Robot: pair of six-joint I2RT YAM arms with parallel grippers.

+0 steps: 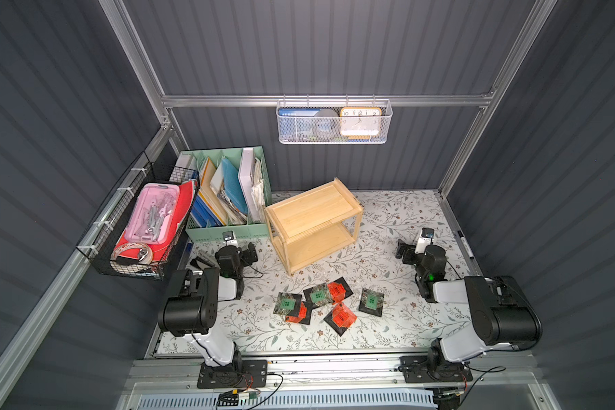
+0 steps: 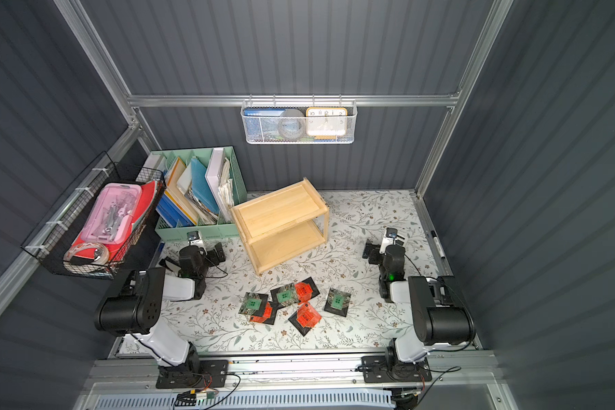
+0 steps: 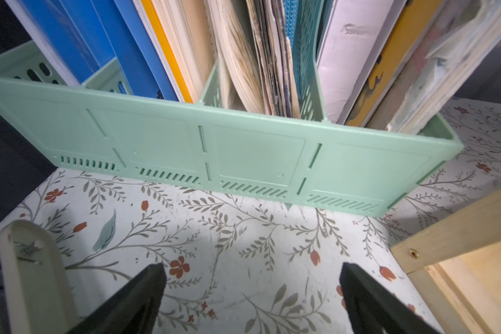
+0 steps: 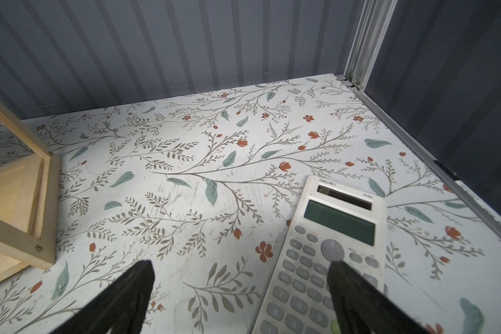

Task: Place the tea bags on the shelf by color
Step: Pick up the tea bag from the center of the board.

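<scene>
The tea bags (image 1: pixel 319 295) are clustered on the table (image 1: pixel 387 333) just before the shelf (image 1: pixel 313 220). Folders and papers are held in the mint-green organizer (image 1: pixel 206 234), a pink case and tape in the black wire basket (image 1: pixel 128 266), and a clock in the white mesh basket (image 1: pixel 385 122). The left gripper (image 3: pixel 252 268) and right gripper (image 4: pixel 240 266) are spread wide, with nothing grasped.
</scene>
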